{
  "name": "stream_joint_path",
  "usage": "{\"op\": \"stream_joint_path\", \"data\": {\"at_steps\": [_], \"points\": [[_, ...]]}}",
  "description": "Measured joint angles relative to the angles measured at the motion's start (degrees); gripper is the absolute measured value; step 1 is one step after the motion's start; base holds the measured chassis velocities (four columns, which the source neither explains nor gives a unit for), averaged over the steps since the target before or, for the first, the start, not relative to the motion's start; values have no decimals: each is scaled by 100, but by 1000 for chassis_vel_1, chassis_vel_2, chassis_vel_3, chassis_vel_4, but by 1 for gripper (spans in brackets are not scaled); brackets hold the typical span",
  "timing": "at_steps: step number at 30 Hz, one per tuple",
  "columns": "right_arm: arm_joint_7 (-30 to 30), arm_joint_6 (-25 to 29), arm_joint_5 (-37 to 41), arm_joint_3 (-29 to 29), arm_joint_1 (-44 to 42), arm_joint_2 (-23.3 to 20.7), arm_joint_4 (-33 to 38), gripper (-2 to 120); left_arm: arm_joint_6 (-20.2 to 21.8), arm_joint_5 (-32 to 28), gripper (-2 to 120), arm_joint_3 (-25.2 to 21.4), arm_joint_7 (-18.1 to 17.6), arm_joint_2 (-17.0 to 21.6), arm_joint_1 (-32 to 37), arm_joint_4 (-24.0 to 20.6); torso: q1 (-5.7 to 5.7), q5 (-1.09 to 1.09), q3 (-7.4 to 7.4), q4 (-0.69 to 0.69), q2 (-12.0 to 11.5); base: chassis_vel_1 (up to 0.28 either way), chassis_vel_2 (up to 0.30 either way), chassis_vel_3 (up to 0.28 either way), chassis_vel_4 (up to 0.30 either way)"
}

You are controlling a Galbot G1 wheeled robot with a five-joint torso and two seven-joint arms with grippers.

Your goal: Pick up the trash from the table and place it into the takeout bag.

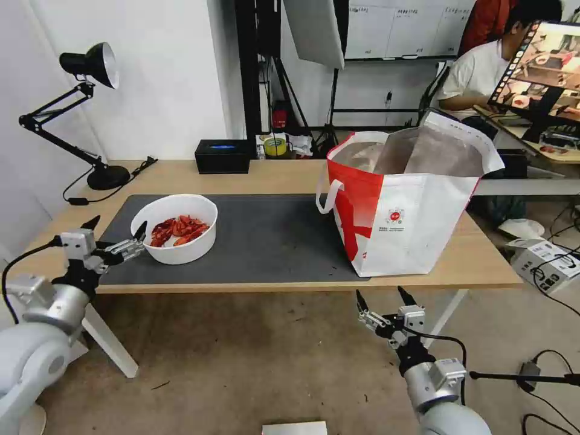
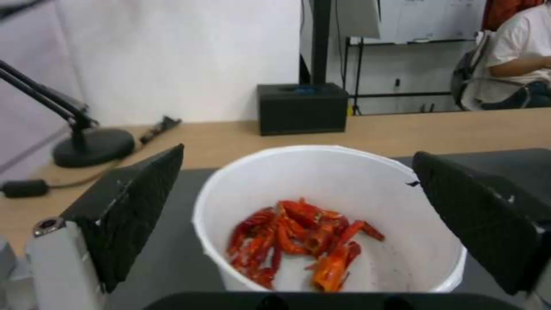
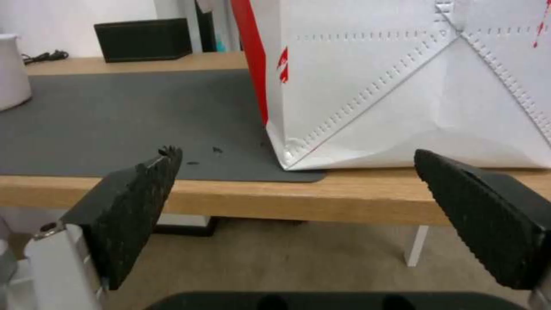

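A white round bowl [image 1: 175,228] of red crayfish shells [image 1: 179,231] sits on the left part of the dark grey mat [image 1: 266,241] on the table [image 1: 278,172]. My left gripper [image 1: 116,226] is open just left of the bowl, level with its rim; in the left wrist view the bowl [image 2: 327,215] stands between and beyond the fingers [image 2: 135,206]. The red-and-white takeout bag [image 1: 411,205] stands open on the table's right end. My right gripper [image 1: 382,296] hangs open below the table's front edge, in front of the bag [image 3: 402,82].
A black desk lamp [image 1: 90,121] stands at the table's far left corner with its cable. A black rectangular box [image 1: 222,156] sits at the back edge. A white table leg [image 1: 109,344] angles down near my left arm. Boxes and cables lie on the floor at right.
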Motion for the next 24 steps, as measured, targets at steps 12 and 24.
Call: {"op": "stream_joint_path", "data": {"at_steps": [12,24], "points": [[-2,0,1,0,1,0,1,100,1466,-1162,100,1154,-740,684,-1891,988,0,1,0,0,0,0,0,0,0],[-2,1,1,0,1,0,1,100,3198,-2238,100,1457,-1645,818,-2664,1347,-1,0,0,1,0,0,0,0,0]]}}
